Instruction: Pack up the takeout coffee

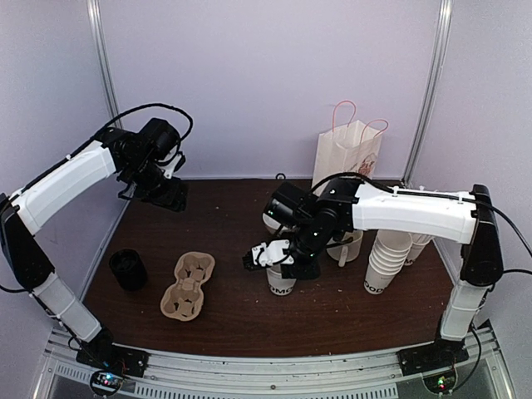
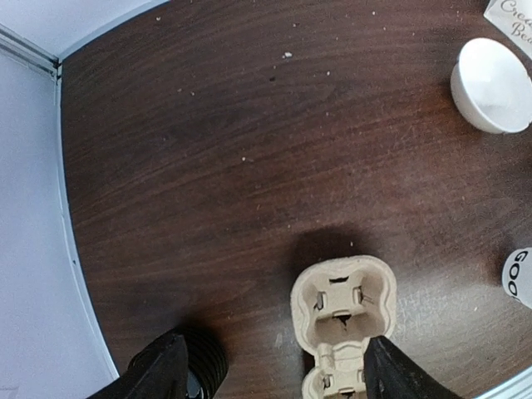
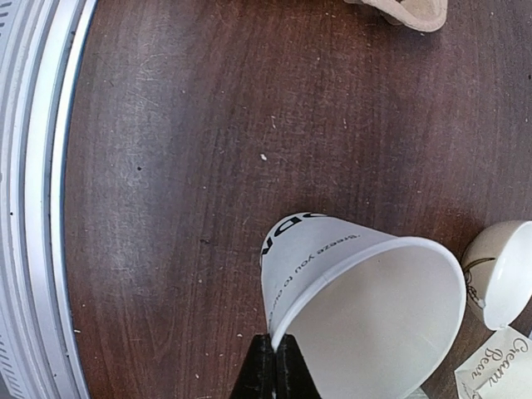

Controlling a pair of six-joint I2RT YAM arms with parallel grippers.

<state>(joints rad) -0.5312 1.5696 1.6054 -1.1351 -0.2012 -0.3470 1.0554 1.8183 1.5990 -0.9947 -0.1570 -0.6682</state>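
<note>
My right wrist view shows the right gripper (image 3: 273,347) pinching the paper cup (image 3: 332,249) by its rim; the left gripper (image 2: 276,349) hangs wide.

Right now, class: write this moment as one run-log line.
right jaws: shut on rim of lidless white paper cup with black lettering | left jaws: open, holding nothing | tan pulp two-cup carrier: empty

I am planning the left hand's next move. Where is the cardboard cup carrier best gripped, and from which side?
Probably at the narrow waist between its two wells, from straight above. The cardboard cup carrier lies flat on the table, both wells empty, and the open left hand looks down on it.
</note>
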